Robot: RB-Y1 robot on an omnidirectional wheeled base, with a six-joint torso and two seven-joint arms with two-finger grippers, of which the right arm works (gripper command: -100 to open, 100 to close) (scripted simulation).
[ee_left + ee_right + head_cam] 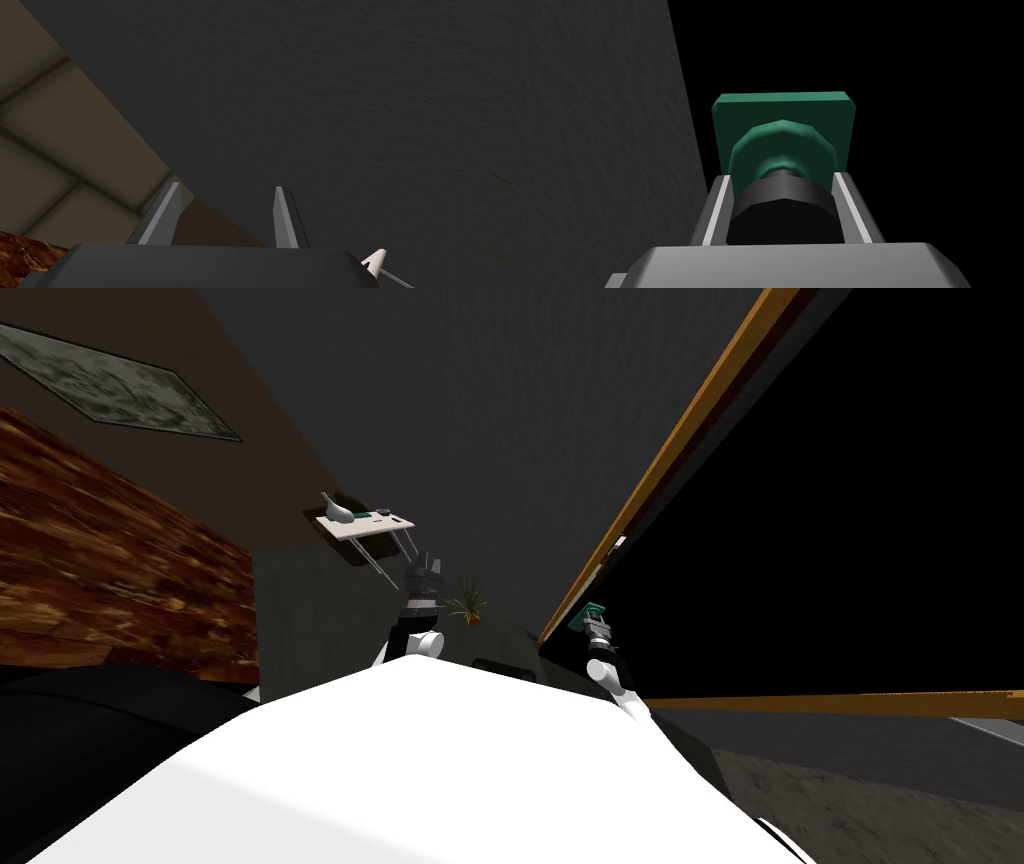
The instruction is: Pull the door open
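The largest surface was the dark grey wall [480,408], which ran ahead of the robot. To its right lay a black area [850,508], bounded by an orange-brown strip [680,438] along the wall's edge and a second strip [850,703] along the bottom. It could not be told whether these strips belonged to the door or to its frame, and no door panel could be told apart from the black area.

To the left stood a brown mottled wall [100,578], with a grey-green panel [120,388] above it. A small white table [365,525] with a few objects on it stood against the grey wall, and a potted plant [468,603] stood near it.

The left gripper [428,563] was raised in front of the table. In the left wrist view, its fingers [167,210] stood apart with nothing between them.

The right gripper [594,626] was at the lower end of the long strip, at the door handle. The right wrist view showed the handle's parts:

- A green plate [784,107] sat against the black area, just beside the grey wall's edge.
- A green collar [782,145] projected from the plate.
- A dark round knob [784,205] sat on the collar.

The right gripper's fingers [719,200] were clamped on the dark knob, one against each side.
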